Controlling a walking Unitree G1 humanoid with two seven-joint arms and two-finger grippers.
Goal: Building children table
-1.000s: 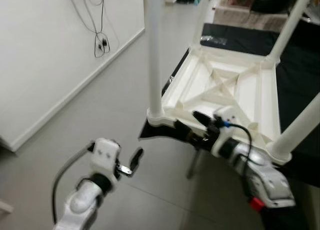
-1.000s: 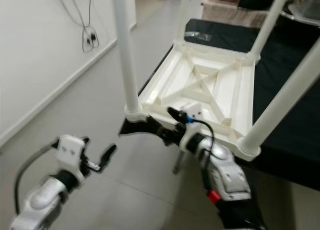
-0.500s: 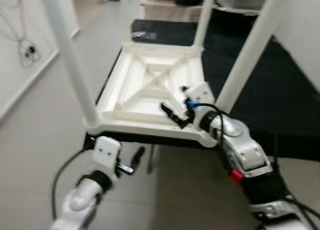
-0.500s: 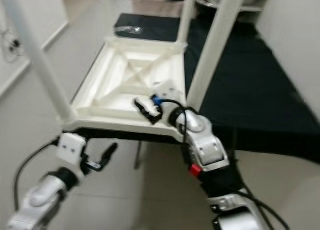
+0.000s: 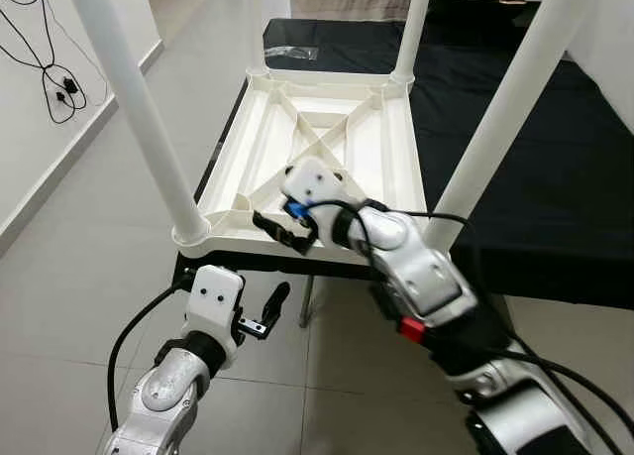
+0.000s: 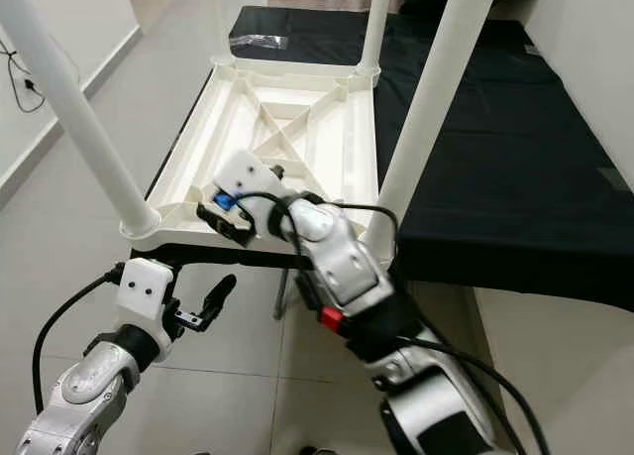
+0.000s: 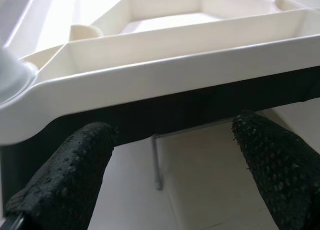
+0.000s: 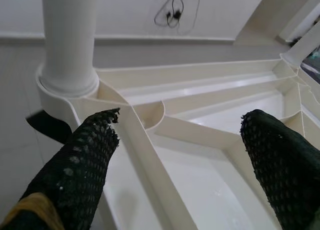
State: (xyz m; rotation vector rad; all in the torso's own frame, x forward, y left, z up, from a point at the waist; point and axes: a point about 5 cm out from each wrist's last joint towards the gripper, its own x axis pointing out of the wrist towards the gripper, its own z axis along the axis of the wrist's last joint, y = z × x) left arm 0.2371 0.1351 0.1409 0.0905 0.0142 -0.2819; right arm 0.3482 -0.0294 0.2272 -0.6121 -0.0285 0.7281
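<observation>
Grey floor tiles [image 5: 79, 277] are seen at 9 o'clock, with a white wall [image 5: 30, 118] and cables [image 5: 50, 73] beyond. An upturned white table [image 5: 327, 148] is laid on a black bench [image 5: 555, 177], its 4 legs pointing up and its ribbed underside forming an open tray with nothing in it. The near-left leg [image 5: 139, 108] is seated in its corner socket. The right gripper [image 5: 280, 232] is held over the near rim at 6 o'clock, fingers spread apart. The left gripper [image 5: 269, 311] is held below that rim, fingers [image 7: 75, 165] apart, touching nothing.
</observation>
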